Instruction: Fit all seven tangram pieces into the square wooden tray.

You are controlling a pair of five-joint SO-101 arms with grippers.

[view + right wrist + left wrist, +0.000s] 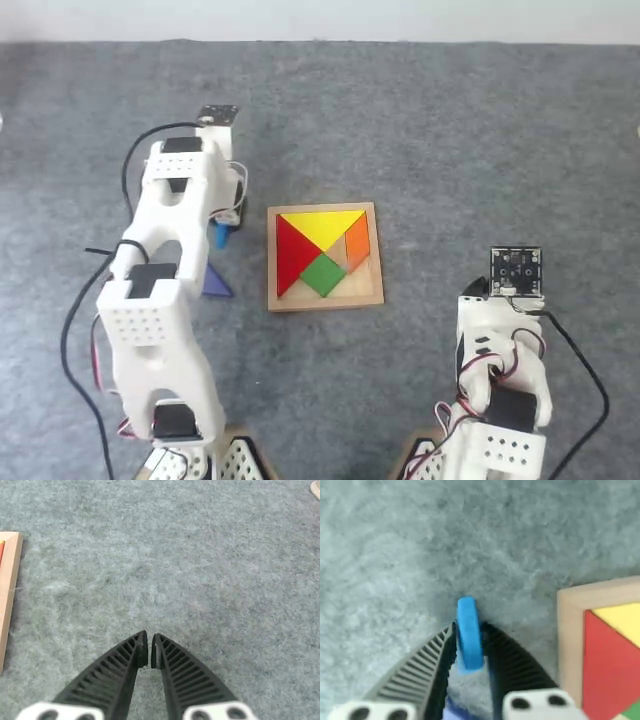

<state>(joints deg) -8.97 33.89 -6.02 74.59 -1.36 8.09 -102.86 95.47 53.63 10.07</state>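
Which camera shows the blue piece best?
The left wrist view: the blue piece stands on edge, pinched in the left gripper, close up. The high view catches just a blue sliver beside the left arm.

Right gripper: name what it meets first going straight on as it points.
The way looks free: ahead of the right gripper lies bare grey mat, the wooden tray off to one side. Tilt unclear; the mat may come first.

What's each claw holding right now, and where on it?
Left claw pinches the blue tangram piece across its flat faces; right claw holds nothing.
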